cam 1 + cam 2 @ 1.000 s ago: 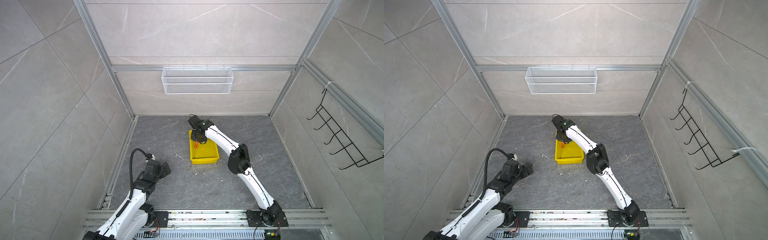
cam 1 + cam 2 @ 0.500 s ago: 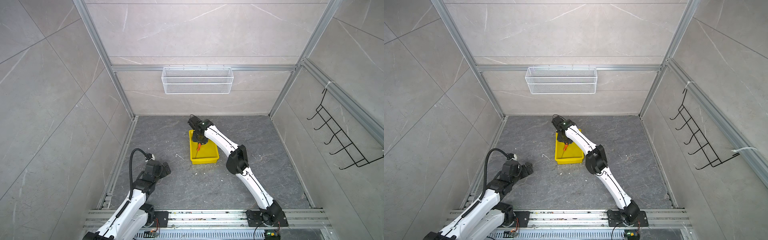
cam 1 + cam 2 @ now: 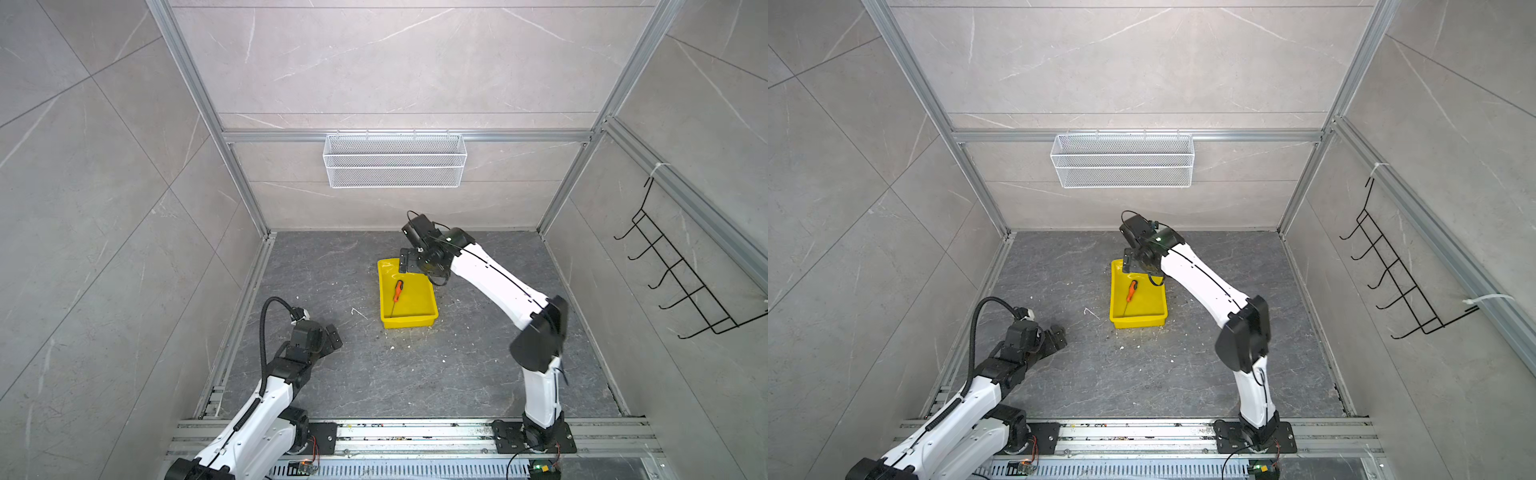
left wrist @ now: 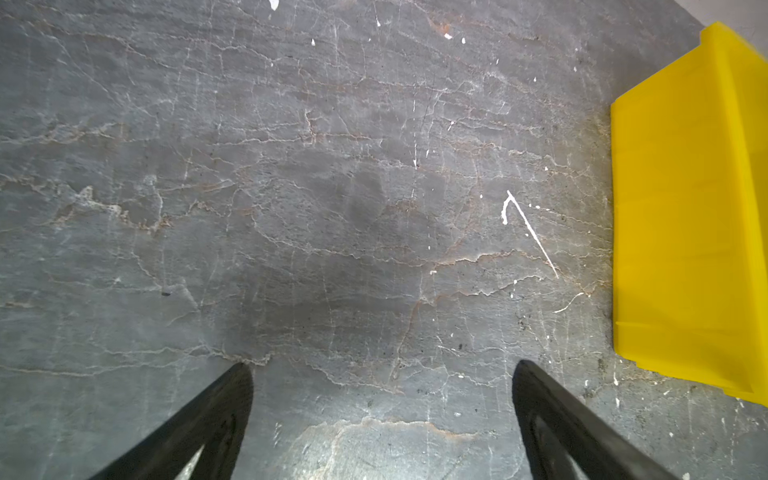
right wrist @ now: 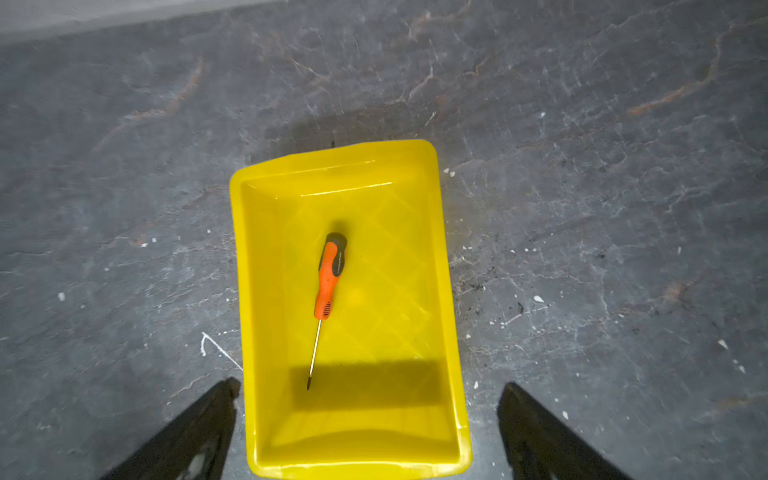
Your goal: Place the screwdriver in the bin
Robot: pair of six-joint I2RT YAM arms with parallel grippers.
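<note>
Screwdriver (image 5: pixel 328 282) lies flat inside the bin (image 5: pixel 332 156), approx mid-floor and clear of every wall. Its orange handle w/ black cap is twd the far end, the thin shaft pointing near. Nothing grips it. The bin sits on the grey surface (image 5: pixel 582 208), roughly centre.

Right fingers (image 5: pixel 199 428) are spread wide and empty, hanging above the bin's far end in both top views. Left fingers (image 4: pixel 208 415) are also apart w/ nothing btwn them, low over bare surface at near left, well apart from the bin.

Task looks done, so what's left is prob. just pulling the right arm clear. Risks:
- A finger clips the far rim on the way out. The bin looks light, so it could skid or tip.
- A tip could send the screwdriver sliding twd the low wall, maybe over it.

Writing: small print on the handle's dark grip panel, too small to read. No label seen on the bin.

Further out: a white mesh basket (image 3: pixel 394 162) on the far wall and a black hook rack (image 3: pixel 681 282) on the right wall, neither involved.
</note>
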